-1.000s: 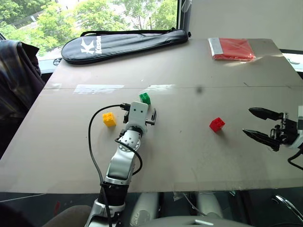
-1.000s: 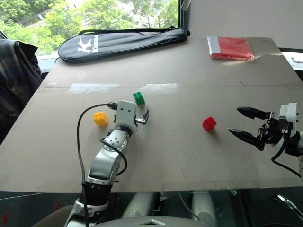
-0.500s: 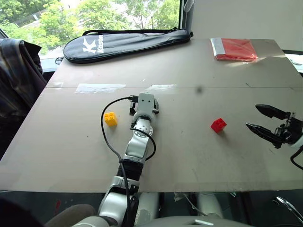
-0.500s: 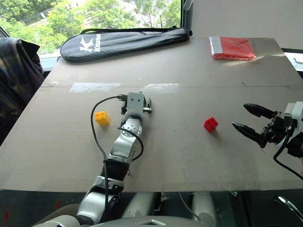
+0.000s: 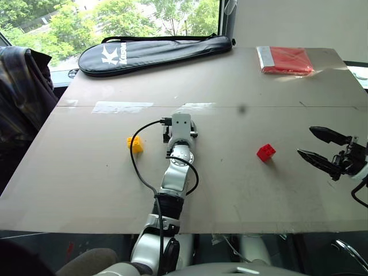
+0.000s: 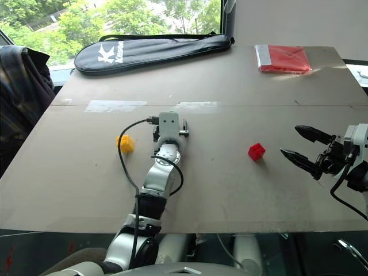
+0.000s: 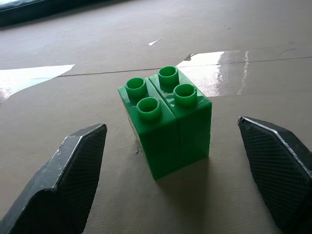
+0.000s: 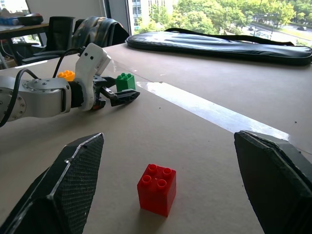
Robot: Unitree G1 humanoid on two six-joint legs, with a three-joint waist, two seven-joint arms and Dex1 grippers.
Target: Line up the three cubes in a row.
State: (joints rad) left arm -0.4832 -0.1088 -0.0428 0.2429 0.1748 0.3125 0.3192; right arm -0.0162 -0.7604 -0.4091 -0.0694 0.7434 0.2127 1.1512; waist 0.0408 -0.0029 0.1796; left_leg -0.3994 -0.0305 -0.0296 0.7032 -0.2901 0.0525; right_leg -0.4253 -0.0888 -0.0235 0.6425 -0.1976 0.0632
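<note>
Sitting just left of the left pincer [image 7: 170, 195], apart: yellow cube [image 5: 135, 144]. Standing straight ahead between its spread, ungripping fingers [image 7: 73, 180], touching neither: green cube [image 7: 165, 119], turned cornerwise to the jaws. Lying well to the right on the table [image 5: 241, 80], ahead of the released right pincer [image 8: 165, 190], nearer that arm: red cube [image 8: 156, 189]. Needing only a closing squeeze, probably.
</note>
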